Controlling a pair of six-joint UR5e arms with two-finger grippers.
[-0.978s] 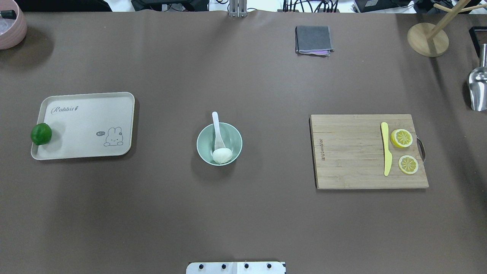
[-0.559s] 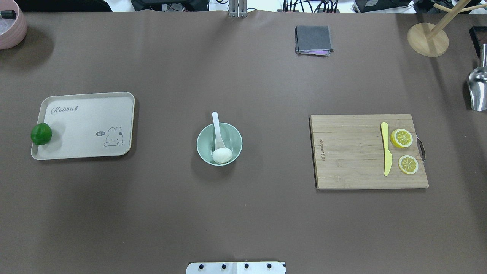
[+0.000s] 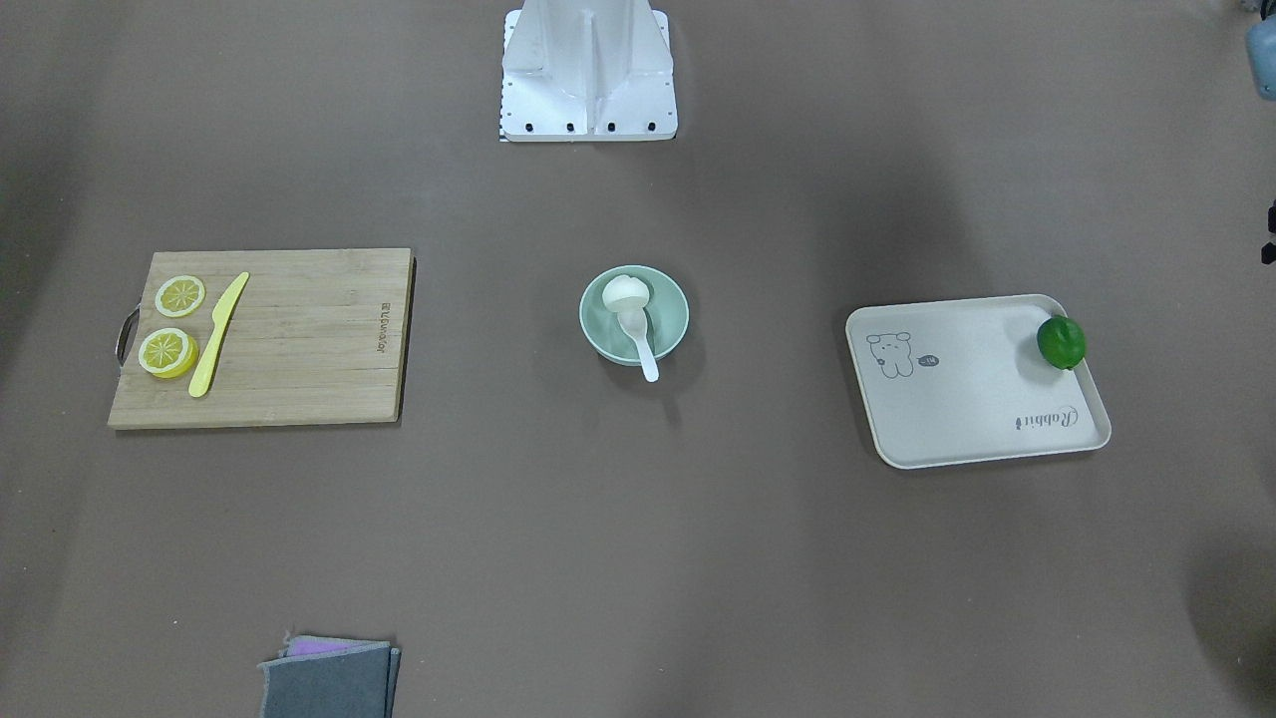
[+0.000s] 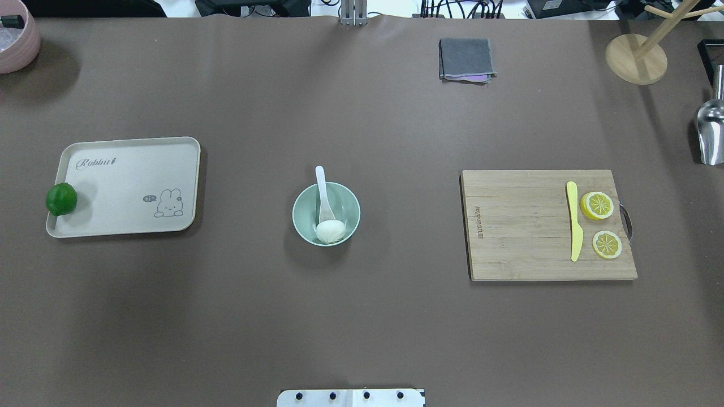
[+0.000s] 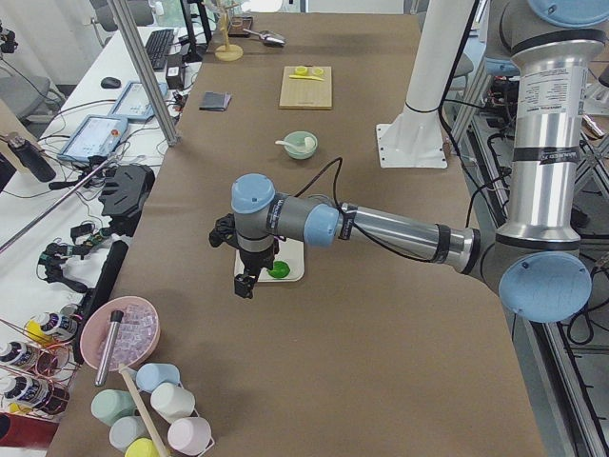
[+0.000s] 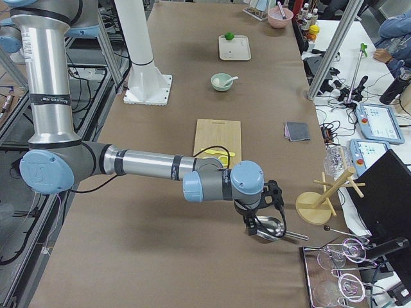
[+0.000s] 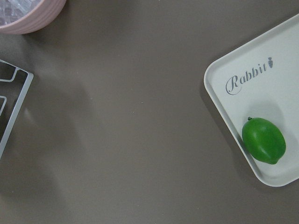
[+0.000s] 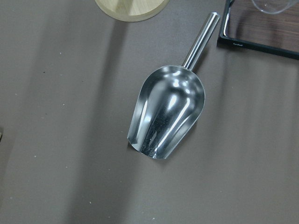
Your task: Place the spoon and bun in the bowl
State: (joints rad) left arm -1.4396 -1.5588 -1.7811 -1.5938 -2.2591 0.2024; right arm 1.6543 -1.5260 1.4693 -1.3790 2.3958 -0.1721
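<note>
Evidently nothing shifted: you had spoon (image 4: 322, 192) and bun (image 4: 330, 231) in bowl (image 4: 304, 213), task likely done; left gripper (image 5: 245, 284), right gripper (image 6: 250, 226): opening indiscernible.

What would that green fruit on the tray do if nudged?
Being rounded, the green fruit would probably roll, though the tray rim beside it may stop it. Its glossy skin looks slippery, likely hard to pinch.
</note>
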